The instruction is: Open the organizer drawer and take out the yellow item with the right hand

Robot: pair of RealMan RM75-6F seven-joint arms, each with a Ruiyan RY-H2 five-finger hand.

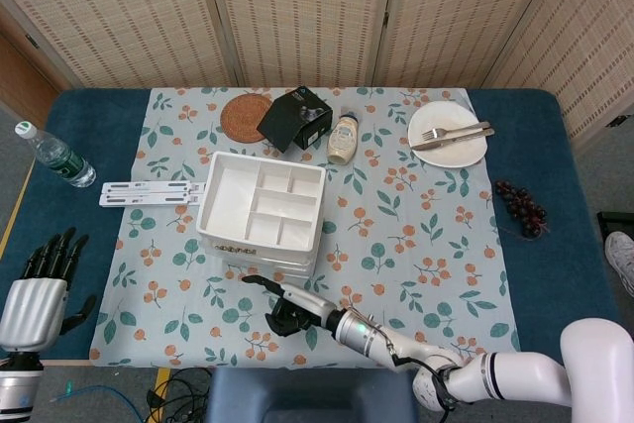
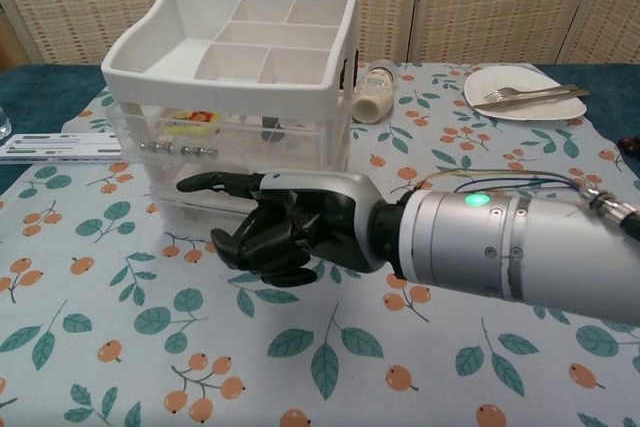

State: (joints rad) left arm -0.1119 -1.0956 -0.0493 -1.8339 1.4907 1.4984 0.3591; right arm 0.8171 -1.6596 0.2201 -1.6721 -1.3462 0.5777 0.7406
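The white organizer (image 1: 262, 209) (image 2: 232, 47) stands mid-table with a compartment tray on top and clear drawers below. Through the upper drawer's clear front I see the yellow item (image 2: 188, 125) beside a row of small metal pieces. My right hand (image 2: 272, 233) (image 1: 288, 313) hovers low in front of the lower drawer, a short gap from it. Its fingers are curled in with nothing visible in them, but the index finger points left. My left hand (image 1: 44, 278) is off the table's near-left corner with its fingers spread and holds nothing.
Behind the organizer are a cork coaster (image 1: 246, 116), a black box (image 1: 295, 118) and a jar (image 1: 343, 138). A plate with a fork (image 1: 448, 133) sits back right, grapes (image 1: 520, 207) at the right. A water bottle (image 1: 54, 156) and white strip (image 1: 149, 192) lie left.
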